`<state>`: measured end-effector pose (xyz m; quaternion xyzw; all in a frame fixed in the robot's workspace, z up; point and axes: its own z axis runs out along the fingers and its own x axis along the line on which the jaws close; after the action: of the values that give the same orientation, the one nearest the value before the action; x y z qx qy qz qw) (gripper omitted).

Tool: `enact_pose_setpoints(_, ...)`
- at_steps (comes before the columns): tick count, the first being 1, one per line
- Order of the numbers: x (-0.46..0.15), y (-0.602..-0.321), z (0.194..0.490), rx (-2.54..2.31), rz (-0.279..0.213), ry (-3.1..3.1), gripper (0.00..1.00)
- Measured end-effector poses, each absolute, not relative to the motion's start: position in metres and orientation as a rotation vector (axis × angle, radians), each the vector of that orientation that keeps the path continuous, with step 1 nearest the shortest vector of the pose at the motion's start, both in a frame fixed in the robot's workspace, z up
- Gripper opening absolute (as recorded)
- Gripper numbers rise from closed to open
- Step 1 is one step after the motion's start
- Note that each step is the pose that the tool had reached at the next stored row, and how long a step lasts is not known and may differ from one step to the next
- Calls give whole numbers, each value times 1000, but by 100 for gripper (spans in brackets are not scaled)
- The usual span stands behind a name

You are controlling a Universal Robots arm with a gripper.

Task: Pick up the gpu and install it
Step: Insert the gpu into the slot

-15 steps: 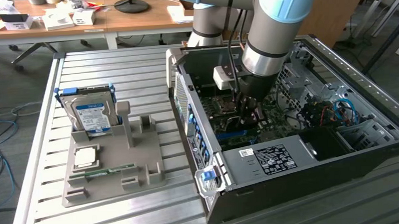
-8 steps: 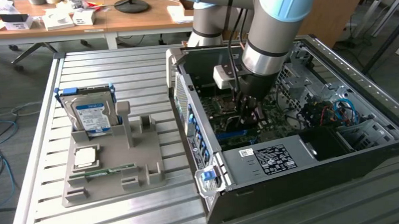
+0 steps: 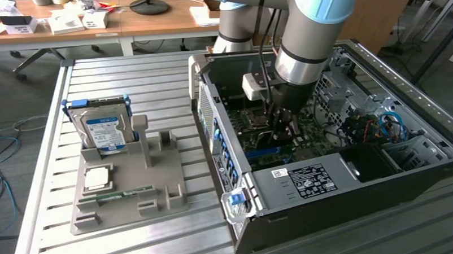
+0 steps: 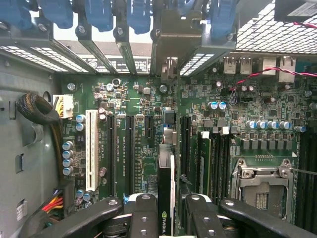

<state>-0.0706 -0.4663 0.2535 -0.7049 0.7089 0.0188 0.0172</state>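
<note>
The gpu is a thin dark card seen edge-on, with a green logo near my grip and its metal bracket at the case's rear slots. My gripper is shut on it, one black finger on each side. The card stands upright over the motherboard, between the black expansion slots and the memory sticks. Whether it is seated in a slot I cannot tell. In the exterior view my gripper reaches down inside the open computer case, with the gpu dark beneath it.
A grey parts holder on the slatted table at the exterior view's left carries an upright hard drive, a silver square part and a green memory stick. Inside the case, a white slot, cables and the processor socket flank the card.
</note>
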Motion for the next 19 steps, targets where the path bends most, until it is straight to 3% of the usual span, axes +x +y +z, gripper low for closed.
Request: enact_pose_setpoints(19,-69,-466,252,-2202,58,2192,26)
